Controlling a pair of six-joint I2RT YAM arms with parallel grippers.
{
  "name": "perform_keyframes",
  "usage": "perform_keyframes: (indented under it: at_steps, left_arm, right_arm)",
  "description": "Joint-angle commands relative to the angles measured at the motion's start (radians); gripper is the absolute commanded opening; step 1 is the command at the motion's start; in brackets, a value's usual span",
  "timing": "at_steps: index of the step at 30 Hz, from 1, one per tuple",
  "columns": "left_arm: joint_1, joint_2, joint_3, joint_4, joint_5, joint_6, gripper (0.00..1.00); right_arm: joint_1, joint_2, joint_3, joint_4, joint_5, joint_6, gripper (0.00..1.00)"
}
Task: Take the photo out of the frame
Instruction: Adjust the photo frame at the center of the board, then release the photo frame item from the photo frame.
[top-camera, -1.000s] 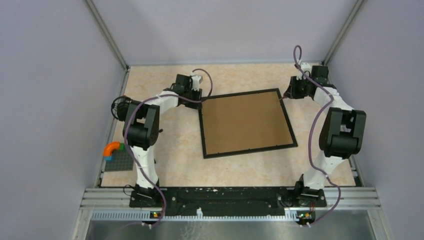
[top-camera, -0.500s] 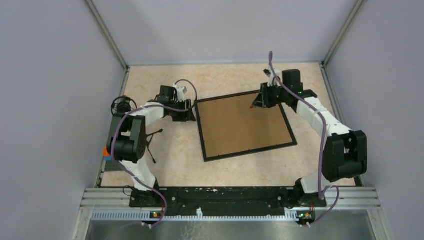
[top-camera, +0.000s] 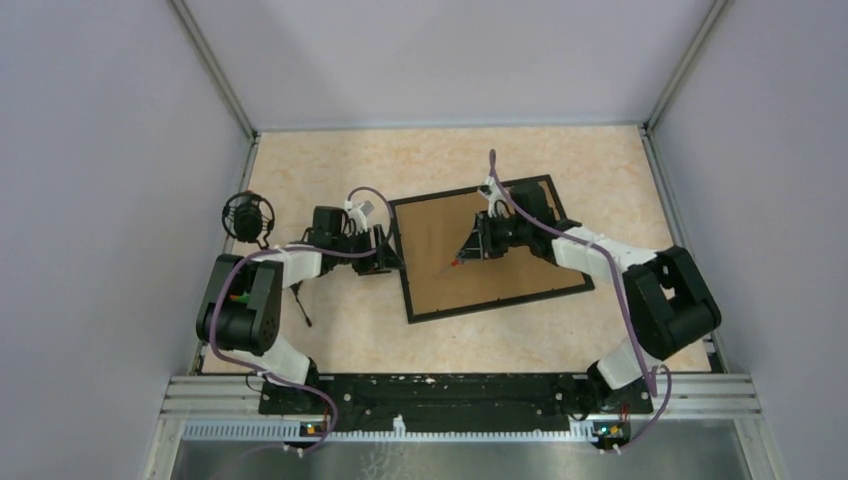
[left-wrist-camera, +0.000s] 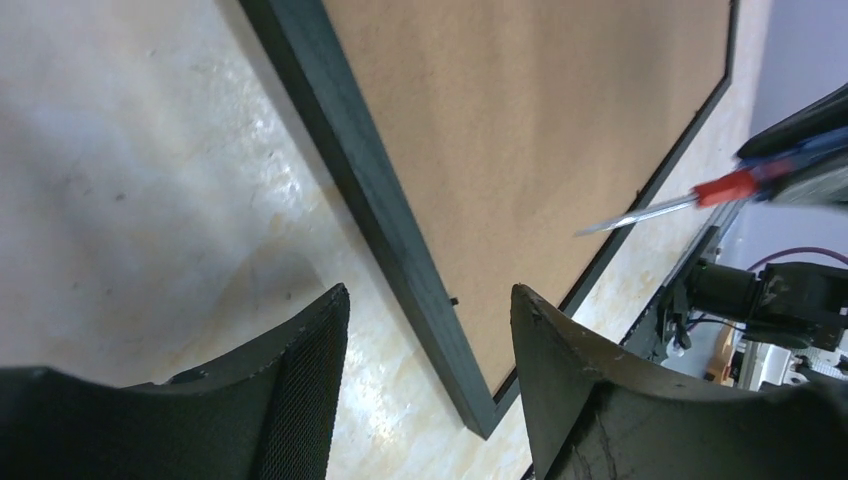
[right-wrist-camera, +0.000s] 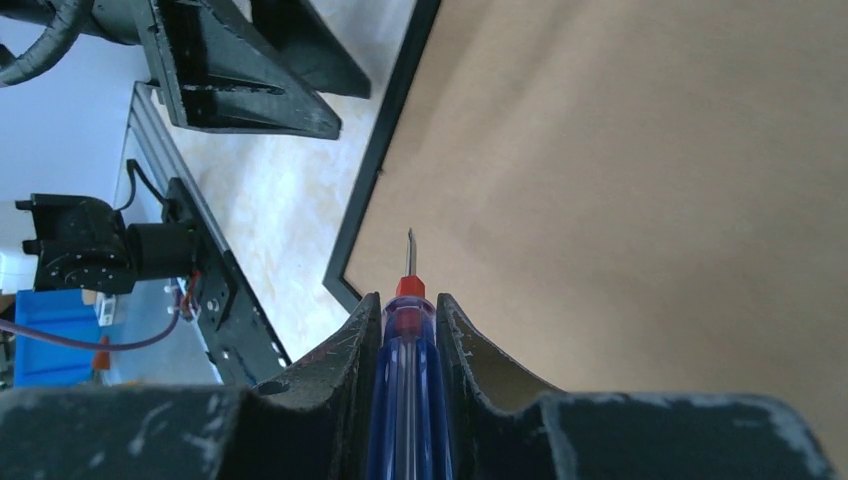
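Observation:
The frame (top-camera: 500, 303) lies face down on the table, its brown board back (top-camera: 525, 262) up inside the thin black rim. The photo is hidden under that board. My left gripper (top-camera: 388, 250) stands open low beside the frame's left rim (left-wrist-camera: 385, 200), its gap (left-wrist-camera: 430, 295) straddling the rim without touching it. Over the left half of the board, my right gripper (top-camera: 482, 243) is shut on a blue-handled screwdriver (right-wrist-camera: 408, 345) with a red collar. The metal tip (top-camera: 456, 264) points at the left rim (right-wrist-camera: 385, 140), just above the board (right-wrist-camera: 620, 150).
A small black round device (top-camera: 247, 213) on thin legs stands at the table's left side behind my left arm. Grey walls close in the table on three sides. A metal rail (top-camera: 460, 392) with the arm bases runs along the near edge.
The right arm swung from the frame's far right corner across the board to its left half, carrying the screwdriver. The left gripper slid nearer along the left rim and opened.

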Motion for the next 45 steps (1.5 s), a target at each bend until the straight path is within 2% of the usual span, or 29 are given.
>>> perform_keyframes:
  at_steps: [1,11,18,27,28,29,30,38,45]
  left_arm:
    - [-0.001,0.039,-0.017,0.134,0.060,-0.054,0.64]
    - [-0.004,0.122,-0.041,0.217,0.066,-0.093,0.53]
    - [-0.006,0.153,-0.045,0.214,0.051,-0.098,0.47]
    - [-0.006,0.185,-0.048,0.214,0.041,-0.101,0.33]
    - [-0.006,0.189,-0.047,0.213,0.040,-0.100,0.31]
    - [-0.006,0.193,-0.045,0.213,0.041,-0.097,0.29]
    - [-0.006,0.196,-0.044,0.209,0.039,-0.097,0.27]
    - [-0.006,0.209,-0.042,0.225,0.044,-0.099,0.21]
    - [-0.006,0.223,-0.039,0.225,0.041,-0.098,0.19]
  right_arm:
    - [0.063,0.068,0.002,0.203,-0.025,0.076,0.00]
    - [0.116,0.139,-0.027,0.293,-0.025,0.076,0.00]
    - [0.162,0.189,0.011,0.254,-0.025,0.076,0.00]
    - [0.181,0.214,0.046,0.207,-0.025,0.076,0.00]
    - [0.181,0.213,0.051,0.189,0.309,-0.151,0.48]
    - [0.181,0.208,0.052,0.170,0.289,0.310,0.03]
    - [0.180,0.203,0.050,0.157,0.299,0.363,0.00]
    - [0.146,0.199,0.034,0.195,0.286,0.411,0.00]
    - [0.148,0.192,0.018,0.233,0.265,0.348,0.00]
